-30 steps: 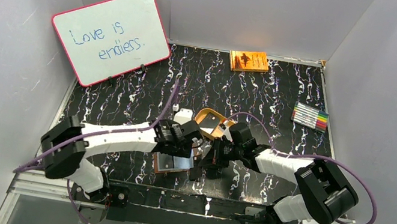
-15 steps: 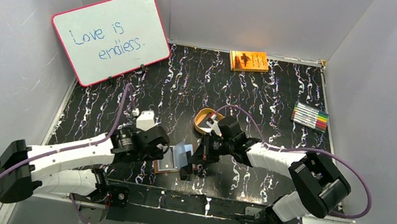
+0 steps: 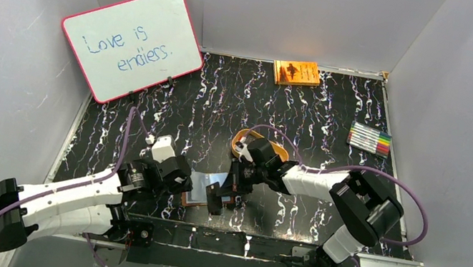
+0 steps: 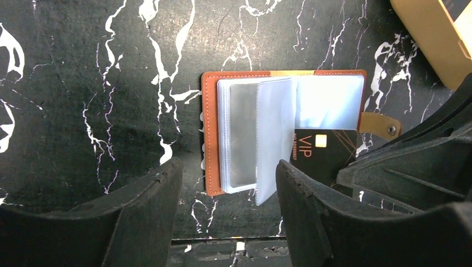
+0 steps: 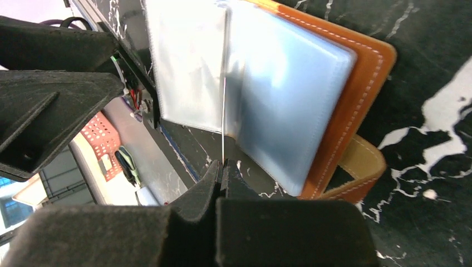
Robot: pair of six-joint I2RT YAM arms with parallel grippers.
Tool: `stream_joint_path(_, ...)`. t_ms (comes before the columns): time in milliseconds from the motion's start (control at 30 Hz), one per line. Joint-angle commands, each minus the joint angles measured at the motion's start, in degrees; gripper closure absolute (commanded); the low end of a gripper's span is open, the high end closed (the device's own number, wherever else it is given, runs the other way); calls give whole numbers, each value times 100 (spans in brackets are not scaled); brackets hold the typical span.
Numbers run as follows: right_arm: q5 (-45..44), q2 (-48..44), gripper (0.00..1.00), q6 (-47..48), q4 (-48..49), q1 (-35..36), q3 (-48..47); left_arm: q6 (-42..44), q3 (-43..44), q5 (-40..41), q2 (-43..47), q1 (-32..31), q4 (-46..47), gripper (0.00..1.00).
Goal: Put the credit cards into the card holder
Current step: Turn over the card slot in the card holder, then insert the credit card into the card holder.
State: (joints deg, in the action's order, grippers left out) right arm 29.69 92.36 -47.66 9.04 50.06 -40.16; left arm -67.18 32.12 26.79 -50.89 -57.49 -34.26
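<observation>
The card holder lies open on the black marbled table, brown leather with clear sleeves, one sleeve standing up. My right gripper is shut on the near edge of a black credit card marked VIP, held at the holder's right-hand pages; whether it sits inside a sleeve I cannot tell. In the right wrist view the card shows edge-on as a thin line. My left gripper hangs open just left of the holder, with nothing between its fingers. From above, the right gripper is over the holder's right side.
A tan oval tray sits just behind the right wrist. A whiteboard leans at the back left, an orange book lies at the back, and a marker set lies at the right. The table's front edge is close in front of the holder.
My left arm has drawn back toward the near left, off the holder, and its jaws have widened. The right gripper has shifted left over the holder with the card.
</observation>
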Motion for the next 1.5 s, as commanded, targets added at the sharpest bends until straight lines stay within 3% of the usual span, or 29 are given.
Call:
stream_joint_path(0, -58, 37, 100, 121, 80, 165, -339, -190, -109, 228, 220, 25, 220, 39)
stream_joint_path(233, -51, 226, 100, 172, -5, 264, -396, -125, -308, 186, 154, 45, 626, 37)
stream_joint_path(533, -174, 74, 100, 209, -142, 269, -340, 37, -348, -57, -751, 406, 768, 41)
stream_joint_path(867, -221, 236, 100, -21, 195, 90, -264, -159, -430, 303, -150, 509, 83, 43)
stream_joint_path(1133, -91, 551, 100, -196, 528, 42, -414, -640, -707, 380, -114, 526, -235, 53)
stream_joint_path(1467, -17, 703, 100, -449, 1027, 40, -378, -557, -839, 115, -431, 537, 93, 60)
